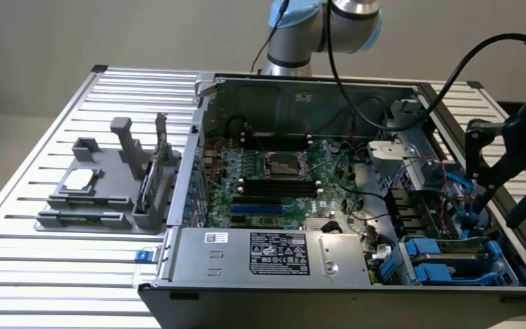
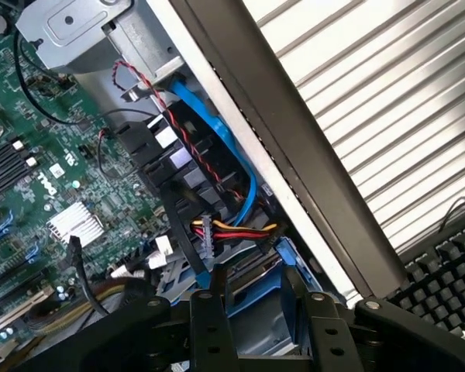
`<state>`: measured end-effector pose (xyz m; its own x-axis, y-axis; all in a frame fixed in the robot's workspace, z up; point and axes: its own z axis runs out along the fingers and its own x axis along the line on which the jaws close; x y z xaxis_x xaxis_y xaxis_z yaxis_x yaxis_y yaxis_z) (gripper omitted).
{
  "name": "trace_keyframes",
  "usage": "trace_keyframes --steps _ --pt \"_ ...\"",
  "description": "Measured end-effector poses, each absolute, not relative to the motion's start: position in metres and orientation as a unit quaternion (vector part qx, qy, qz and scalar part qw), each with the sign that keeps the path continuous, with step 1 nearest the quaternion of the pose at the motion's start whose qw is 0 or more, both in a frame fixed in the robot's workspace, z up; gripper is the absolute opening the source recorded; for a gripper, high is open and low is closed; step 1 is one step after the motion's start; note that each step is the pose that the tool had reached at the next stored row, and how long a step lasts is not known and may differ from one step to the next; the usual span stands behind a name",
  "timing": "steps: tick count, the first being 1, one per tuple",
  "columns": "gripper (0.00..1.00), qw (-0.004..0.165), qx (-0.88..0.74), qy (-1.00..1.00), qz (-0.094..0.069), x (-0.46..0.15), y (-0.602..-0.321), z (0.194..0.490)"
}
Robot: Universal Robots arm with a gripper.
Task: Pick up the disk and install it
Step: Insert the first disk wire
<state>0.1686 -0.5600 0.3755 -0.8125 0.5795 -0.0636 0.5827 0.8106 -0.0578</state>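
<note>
Hand (image 1: pixel 501 208) at the exterior view's right, pointing down, fingers (image 2: pixel 207 329) spread apart.

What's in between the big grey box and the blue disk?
A tangle of dark cables sits between the power-supply box and the disk, in the exterior view.
</note>
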Motion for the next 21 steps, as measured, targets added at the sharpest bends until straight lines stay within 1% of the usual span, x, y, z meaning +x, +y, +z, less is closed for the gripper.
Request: trace_keyframes --steps 12,21 --pt "0.41 0.02 0.348 0.937 -0.038 0.17 -0.56 0.358" --pt "0.41 0.019 0.38 0.924 -0.04 0.172 -0.56 0.356"
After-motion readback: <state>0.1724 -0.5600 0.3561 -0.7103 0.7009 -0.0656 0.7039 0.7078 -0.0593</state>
